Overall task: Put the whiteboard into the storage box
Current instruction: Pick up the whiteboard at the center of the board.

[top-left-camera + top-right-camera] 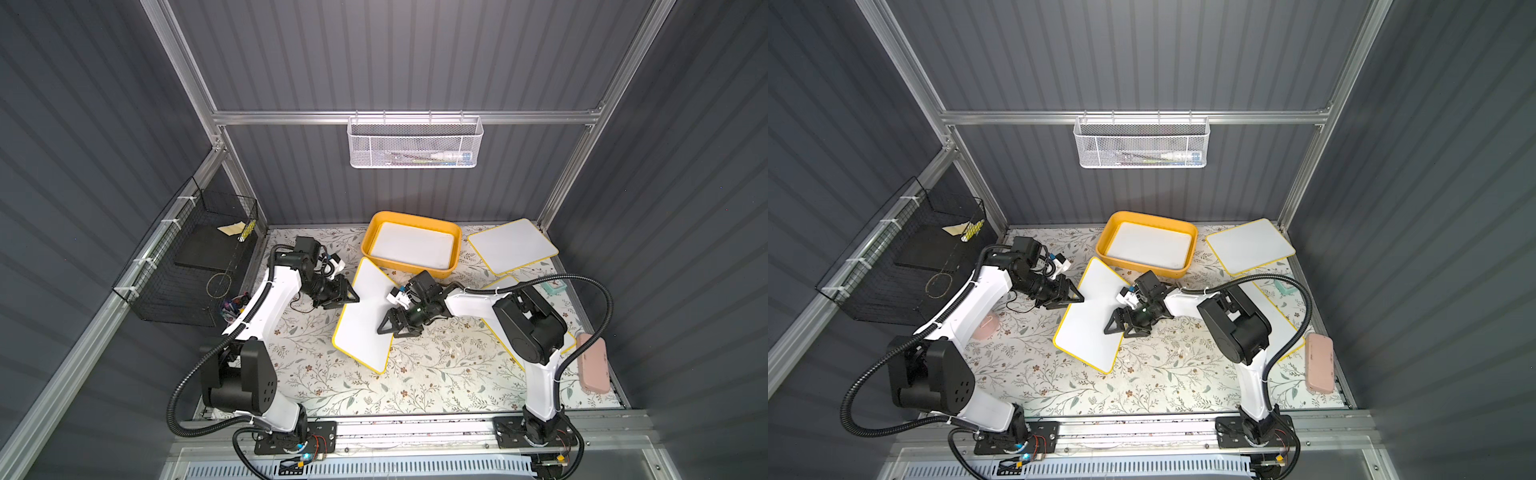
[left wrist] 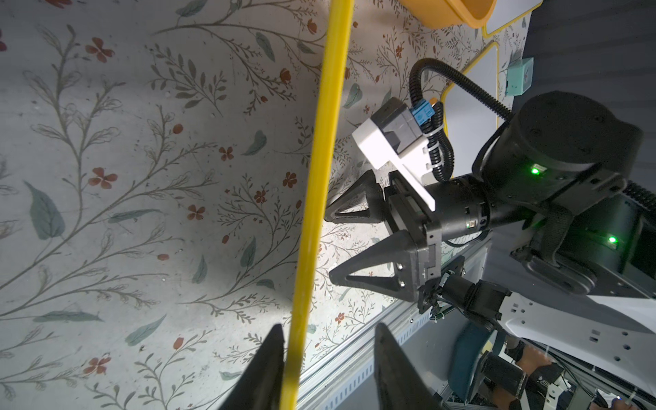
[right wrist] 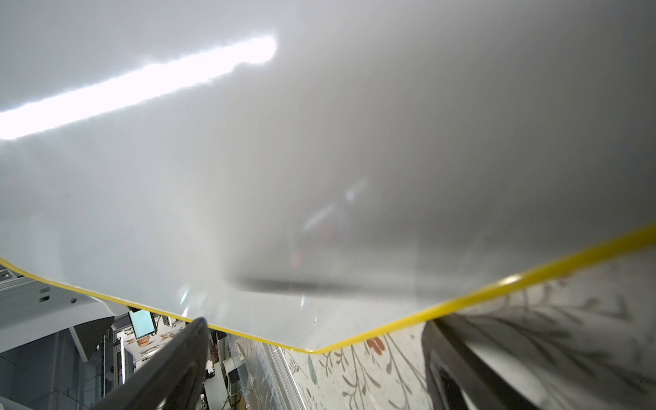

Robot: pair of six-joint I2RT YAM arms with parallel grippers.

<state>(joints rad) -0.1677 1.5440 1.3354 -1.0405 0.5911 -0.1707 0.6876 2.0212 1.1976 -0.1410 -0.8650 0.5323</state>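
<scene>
A white whiteboard with a yellow rim [image 1: 365, 332] [image 1: 1090, 332] sits mid-table between both arms. My left gripper [image 1: 353, 297] [image 1: 1077, 297] is at its left edge. In the left wrist view the yellow edge [image 2: 319, 177] runs between the fingers of the left gripper [image 2: 329, 326], against one finger, with a gap to the other. My right gripper [image 1: 390, 332] [image 1: 1117, 332] [image 2: 329, 246] stands wide open over the board's right side. The board [image 3: 319, 177] fills the right wrist view, one corner between the fingers of the right gripper [image 3: 314, 323]. The yellow storage box [image 1: 455, 266] [image 1: 1190, 266] behind holds another whiteboard [image 1: 411, 247].
Another whiteboard [image 1: 513, 245] lies at the back right and one [image 1: 500, 284] lies partly under the right arm. A pink case [image 1: 592, 365] and a small teal item [image 1: 555, 286] sit along the right edge. A black wire basket [image 1: 195, 257] hangs left, a white mesh basket [image 1: 415, 143] on the back rail.
</scene>
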